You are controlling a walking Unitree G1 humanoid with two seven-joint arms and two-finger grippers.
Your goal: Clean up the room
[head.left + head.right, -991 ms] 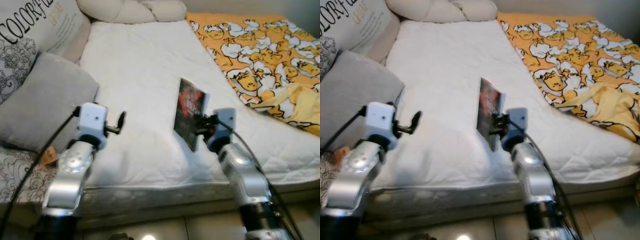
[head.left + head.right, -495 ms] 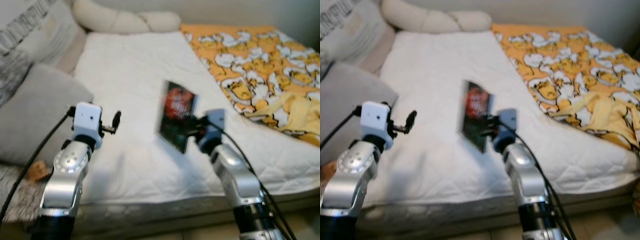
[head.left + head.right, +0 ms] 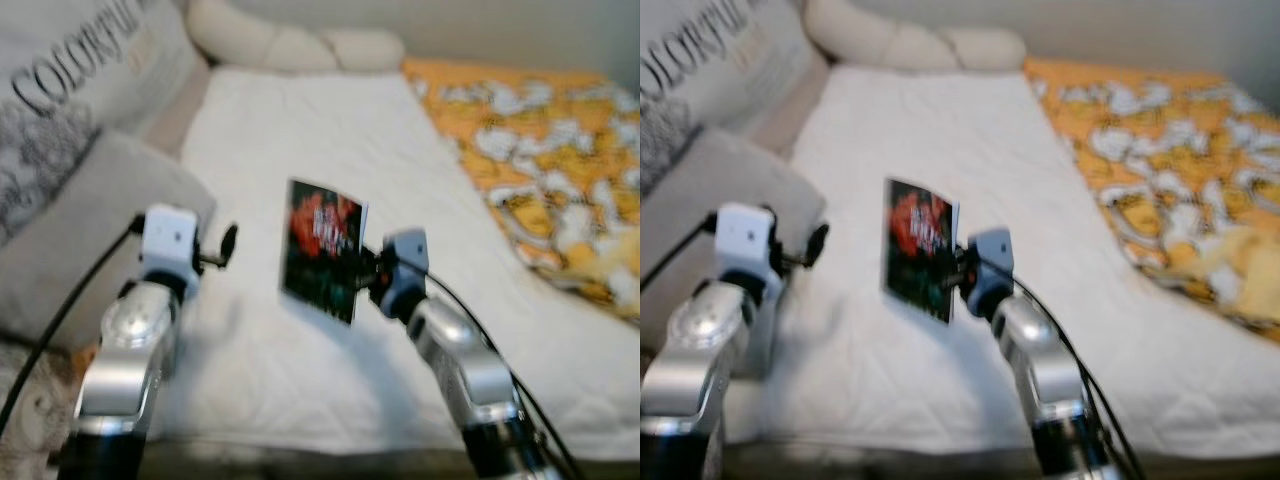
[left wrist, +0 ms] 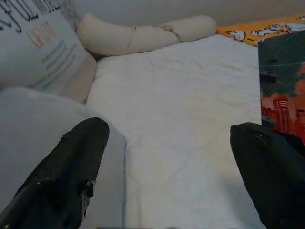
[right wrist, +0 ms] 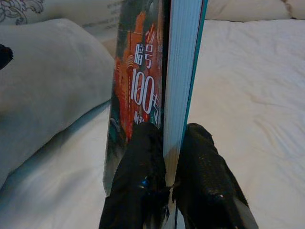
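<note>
**While held upright above the bed: one book, paperback, in the right gripper**

Though the head views are blurred, the items can be listed by size.

Bed (image 3: 300, 150): white quilted mattress, soft and yielding. An orange patterned blanket (image 3: 540, 150) covers its right side. A grey cushion (image 3: 70, 230) and a lettered pillow (image 3: 70, 90) lie at its left, with a cream bolster (image 3: 290, 45) along the head.

Book (image 3: 322, 248): dark cover with red artwork and white lettering. It stands on edge in the air above the middle of the mattress, clear of the bedding, cover facing the robot. Its long axis runs near vertical with a slight tilt. In the right wrist view the page block (image 5: 183, 62) faces the camera, so the spine points away from that gripper. Judged light and fairly stiff as a closed block, though the cover may flex and looks smooth enough to slip. The hold is about mid-height on the open edge, which pinches the pages shut; a grip there would likely resist swinging well.

Right gripper (image 5: 167, 167): both black fingers clamped on the book, one against the front cover and one against the back.

Left gripper (image 4: 167, 157): fingers spread wide with nothing between them, raised over the mattress beside the grey cushion.
</note>
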